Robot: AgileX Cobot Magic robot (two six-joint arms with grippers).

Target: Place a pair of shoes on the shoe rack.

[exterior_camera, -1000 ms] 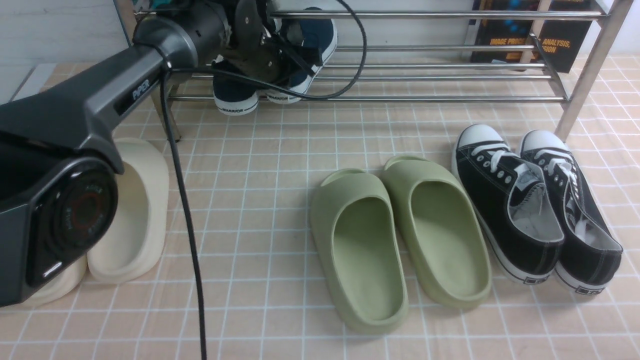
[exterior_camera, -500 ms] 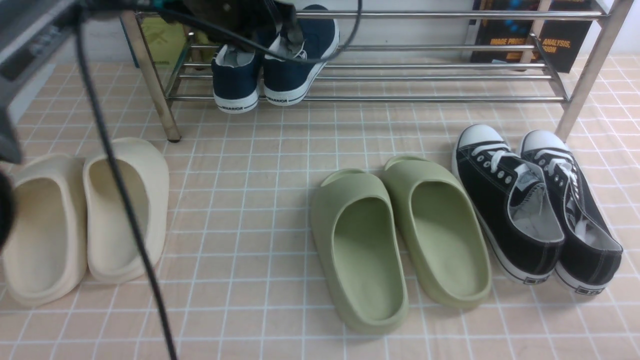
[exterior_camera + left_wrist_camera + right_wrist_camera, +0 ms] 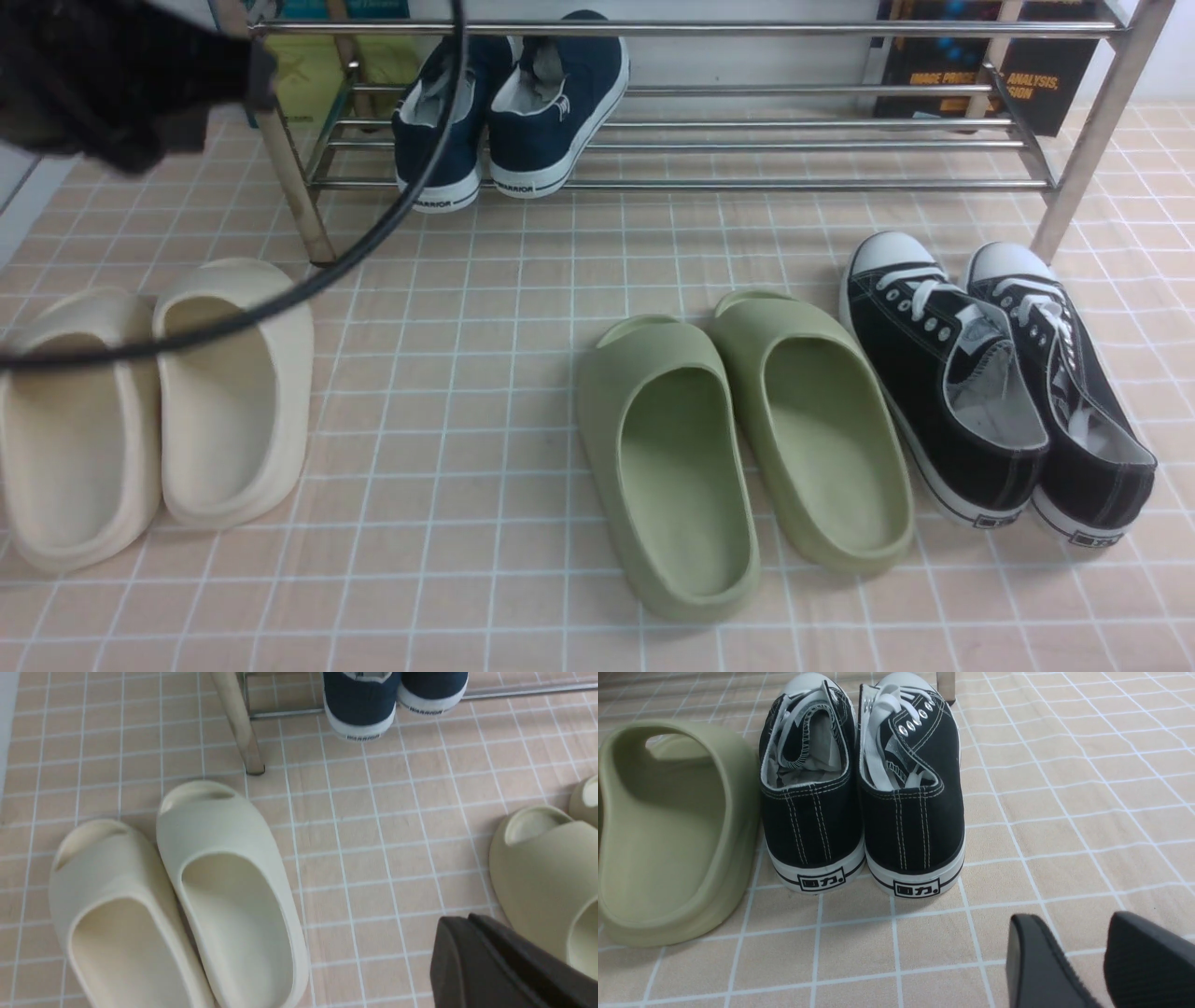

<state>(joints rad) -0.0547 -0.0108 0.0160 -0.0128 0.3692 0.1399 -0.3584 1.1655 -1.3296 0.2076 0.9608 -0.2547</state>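
On the rack's lower bars, at its left end, the navy shoes are sitting side by side, heels outward. The left end effector is hanging closed and empty over the tiles; the right end effector is standing open in front of the black sneakers.

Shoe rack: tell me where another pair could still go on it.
The shoe rack has bare bars from the navy shoes rightward to its right legs. Its left end is crowded by those shoes. The floor between cream slides and green slides is bare too.
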